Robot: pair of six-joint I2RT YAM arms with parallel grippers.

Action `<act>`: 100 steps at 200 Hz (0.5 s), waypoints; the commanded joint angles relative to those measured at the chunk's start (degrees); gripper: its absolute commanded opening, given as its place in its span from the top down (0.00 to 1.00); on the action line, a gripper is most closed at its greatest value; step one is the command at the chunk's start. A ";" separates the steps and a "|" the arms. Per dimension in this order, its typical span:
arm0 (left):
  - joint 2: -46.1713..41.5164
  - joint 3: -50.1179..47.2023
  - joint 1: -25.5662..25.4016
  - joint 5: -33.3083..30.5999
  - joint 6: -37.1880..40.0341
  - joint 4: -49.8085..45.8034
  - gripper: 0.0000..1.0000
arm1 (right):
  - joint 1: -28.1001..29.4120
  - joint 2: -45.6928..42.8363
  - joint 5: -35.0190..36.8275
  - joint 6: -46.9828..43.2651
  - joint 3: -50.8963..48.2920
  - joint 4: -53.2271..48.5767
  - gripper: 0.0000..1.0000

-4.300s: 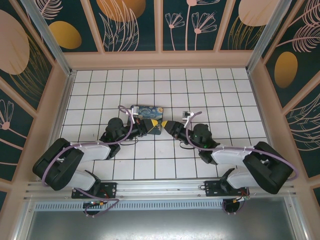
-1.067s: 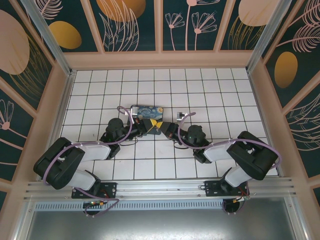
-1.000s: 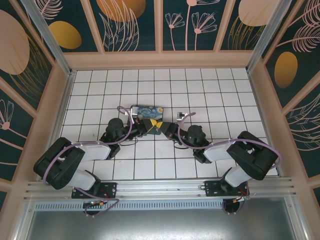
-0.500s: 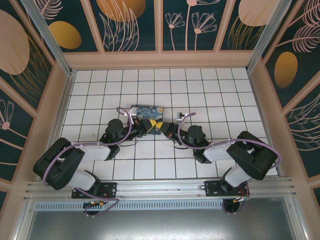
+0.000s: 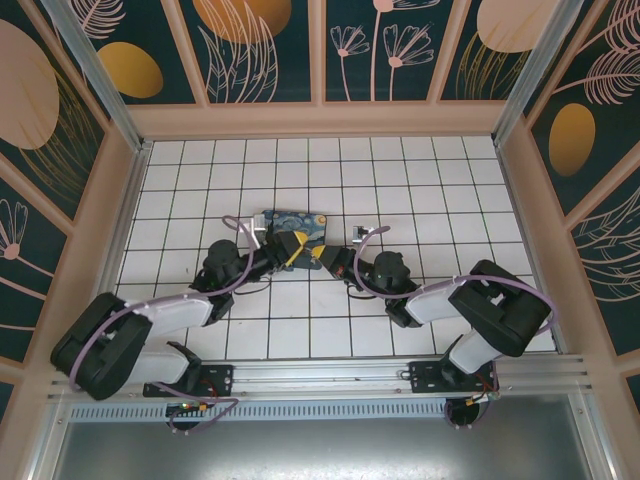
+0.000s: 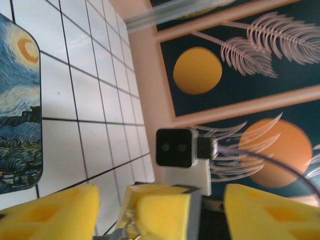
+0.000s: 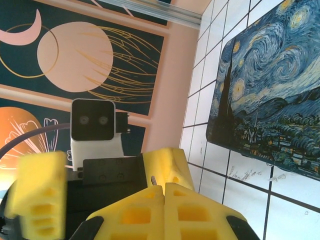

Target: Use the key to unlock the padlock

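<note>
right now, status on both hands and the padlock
Left hand open, straddling right hand. Right hand shut, thin metal bit at its pads, padlock or key unclear. Painted mat just beyond.

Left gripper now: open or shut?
Open. The left gripper has its yellow pads wide apart in the left wrist view, with the right gripper and its closed pads between them.

White tiled floor (image 5: 180, 180), floral-panelled walls (image 5: 260, 50)
</note>
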 commanded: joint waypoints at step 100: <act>-10.73 -4.71 1.60 -12.83 32.07 -31.51 0.07 | -6.95 9.83 -9.15 0.78 10.17 -5.37 1.00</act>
